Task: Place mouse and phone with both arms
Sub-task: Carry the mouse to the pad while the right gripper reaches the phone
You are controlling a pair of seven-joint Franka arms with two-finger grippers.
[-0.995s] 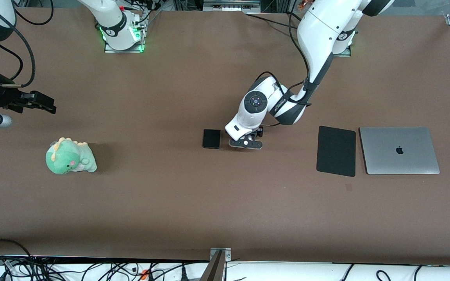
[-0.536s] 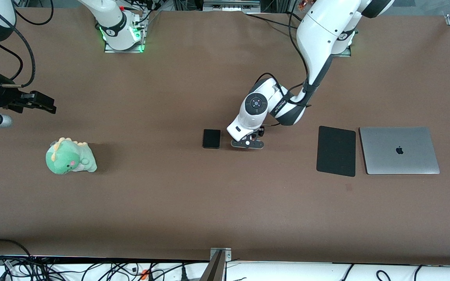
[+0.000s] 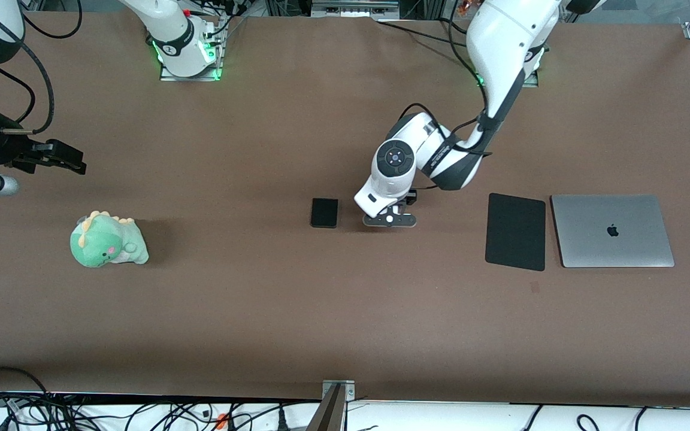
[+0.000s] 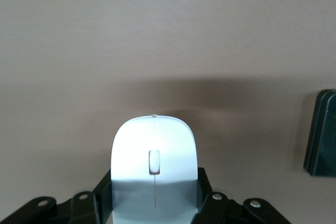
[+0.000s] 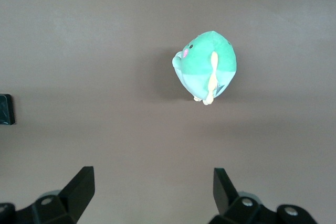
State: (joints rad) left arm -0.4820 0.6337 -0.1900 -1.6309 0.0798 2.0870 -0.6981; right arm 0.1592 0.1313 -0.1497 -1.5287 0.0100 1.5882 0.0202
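My left gripper (image 3: pixel 389 219) is shut on the white mouse (image 4: pixel 154 166), its fingers (image 4: pixel 102 195) pressed against the mouse's two sides. It is low over the table's middle, beside the black phone (image 3: pixel 324 212) on the left arm's side. In the front view the hand hides the mouse. The phone's edge also shows in the left wrist view (image 4: pixel 321 132). My right gripper (image 3: pixel 63 158) is open and empty and waits at the right arm's end of the table. In the right wrist view its gripper (image 5: pixel 153 187) is wide apart above the table.
A flat black mouse pad (image 3: pixel 516 231) and a closed silver laptop (image 3: pixel 612 230) lie side by side toward the left arm's end. A green plush dinosaur (image 3: pixel 107 239) lies toward the right arm's end, below the right gripper; it also shows in the right wrist view (image 5: pixel 206 66).
My left gripper has moved with the mouse a little away from the phone, toward the mouse pad. The right arm has not moved.
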